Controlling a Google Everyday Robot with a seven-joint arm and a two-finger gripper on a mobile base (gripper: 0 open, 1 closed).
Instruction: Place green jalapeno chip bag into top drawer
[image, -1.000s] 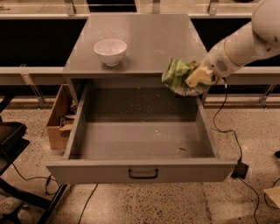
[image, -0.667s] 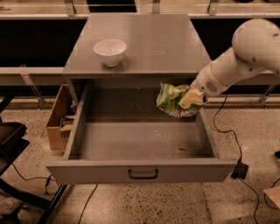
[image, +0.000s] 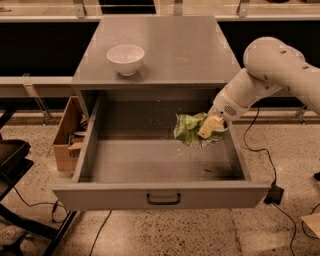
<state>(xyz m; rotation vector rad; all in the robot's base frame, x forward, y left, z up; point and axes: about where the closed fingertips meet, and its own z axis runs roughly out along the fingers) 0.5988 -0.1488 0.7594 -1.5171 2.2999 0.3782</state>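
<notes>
The top drawer (image: 160, 195) is pulled wide open, a deep grey metal box with a small black handle (image: 163, 199) on its front panel. My gripper (image: 206, 131) reaches down from the right on a white arm and is opening on the green jalapeno chip bag (image: 187, 128). The crumpled light-green bag hangs inside the drawer's right half, low over its floor near the right wall. I cannot tell whether the bag touches the floor.
A white bowl (image: 125, 58) stands on the grey cabinet top (image: 175, 50) at the left. A cardboard box (image: 67, 134) sits on the floor left of the drawer. Black cables (image: 262, 150) run along the floor at the right. A dark cart frame (image: 12, 165) stands at far left.
The gripper has carried the bag down and to the left, from the cabinet's front edge level into the open drawer. The arm's elbow has swung lower and further over the drawer.
</notes>
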